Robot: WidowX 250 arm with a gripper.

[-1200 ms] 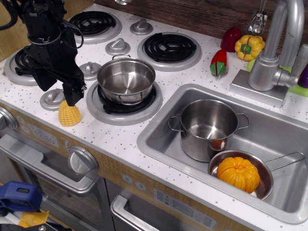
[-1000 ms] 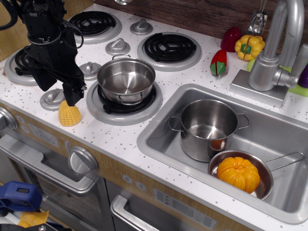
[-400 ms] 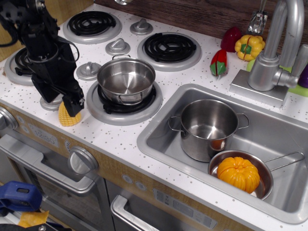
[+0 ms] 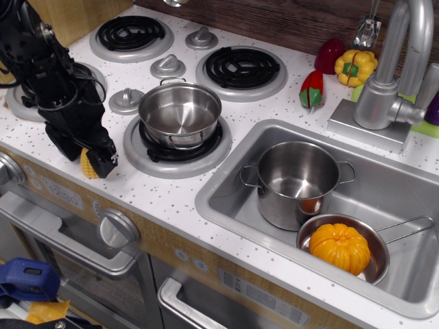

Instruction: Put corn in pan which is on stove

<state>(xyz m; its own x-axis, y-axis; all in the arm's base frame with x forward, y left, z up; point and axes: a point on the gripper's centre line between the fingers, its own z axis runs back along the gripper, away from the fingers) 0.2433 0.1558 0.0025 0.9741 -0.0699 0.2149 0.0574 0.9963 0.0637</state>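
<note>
The corn [image 4: 86, 165] is a small yellow cob standing on the white speckled stove [image 4: 161, 197] near its front left edge; only a sliver shows. My black gripper [image 4: 86, 157] is lowered over it with a finger on each side, the jaws still spread but a little narrower than before. The pan [image 4: 180, 113], a shiny shallow steel pot with two loop handles, sits empty on the front right burner [image 4: 154, 156], to the right of the gripper.
Grey knobs [image 4: 127, 101] stand between the burners. In the sink [image 4: 226, 199] at right are a taller steel pot [image 4: 296, 179] and a long-handled skillet [image 4: 405, 227] holding an orange pumpkin [image 4: 341, 247]. A faucet [image 4: 391, 75], a yellow pepper [image 4: 355, 66] and red peppers [image 4: 311, 89] stand behind.
The gripper has come down and slightly left from above the corn, so its fingers now straddle the cob and hide most of it. The corn and pan have not moved.
</note>
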